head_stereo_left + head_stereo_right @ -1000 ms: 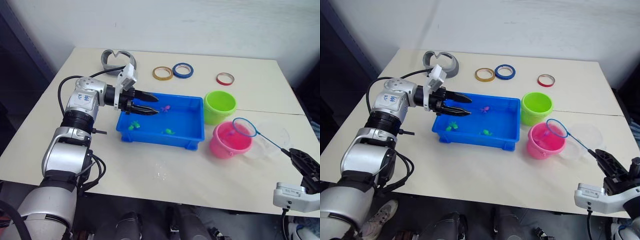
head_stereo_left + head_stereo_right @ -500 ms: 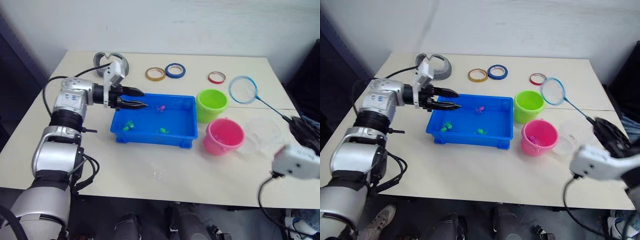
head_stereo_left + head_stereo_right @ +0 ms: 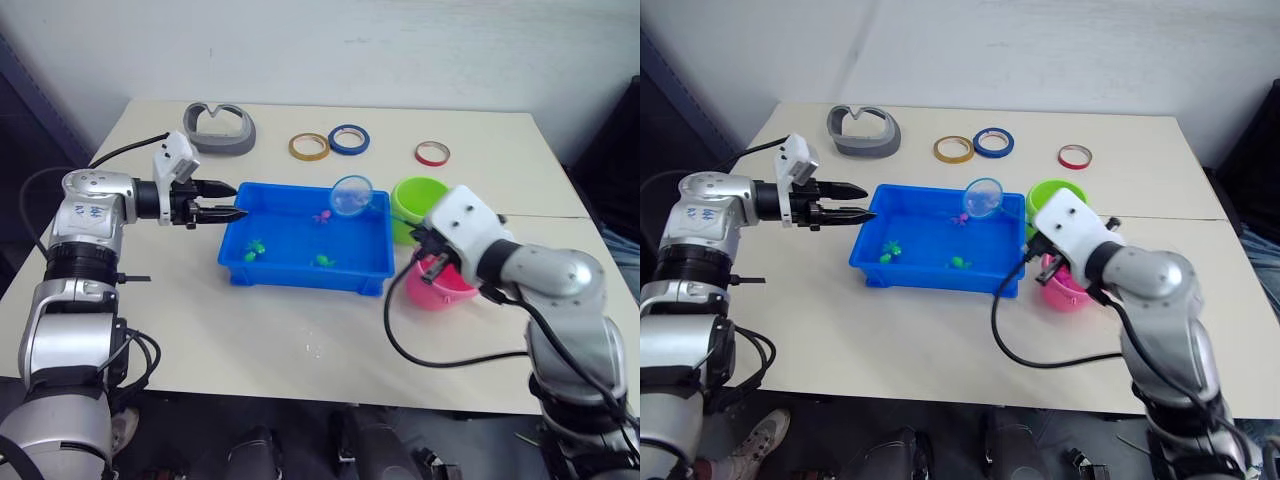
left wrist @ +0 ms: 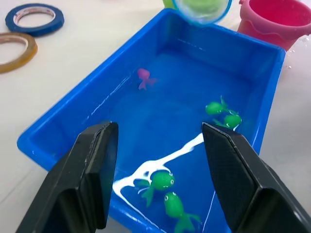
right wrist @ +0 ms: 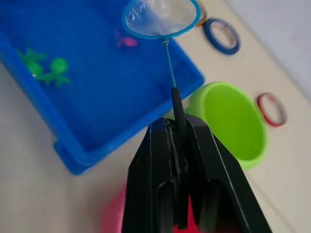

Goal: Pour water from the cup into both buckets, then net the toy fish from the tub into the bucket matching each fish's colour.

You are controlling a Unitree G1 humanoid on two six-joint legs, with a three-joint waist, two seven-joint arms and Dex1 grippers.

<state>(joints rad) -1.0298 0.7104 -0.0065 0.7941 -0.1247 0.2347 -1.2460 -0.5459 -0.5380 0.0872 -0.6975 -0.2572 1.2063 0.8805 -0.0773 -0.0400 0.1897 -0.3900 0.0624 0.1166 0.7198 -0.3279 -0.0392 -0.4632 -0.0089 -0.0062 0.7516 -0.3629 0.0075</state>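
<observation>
Gripping the net (image 5: pixel 160 18), right hand (image 5: pixel 176 145), hoop over tub (image 3: pixel 300 262)

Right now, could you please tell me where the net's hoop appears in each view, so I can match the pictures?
Left eye view: the net hangs over the tub's far right corner.
Right eye view: same place, beside the green bucket.
Left wrist view: at the top edge, beyond the tub.
Right wrist view: at the top, its stick running down into the right claw.
Shared landmark: the pink fish below the hoop.
</observation>
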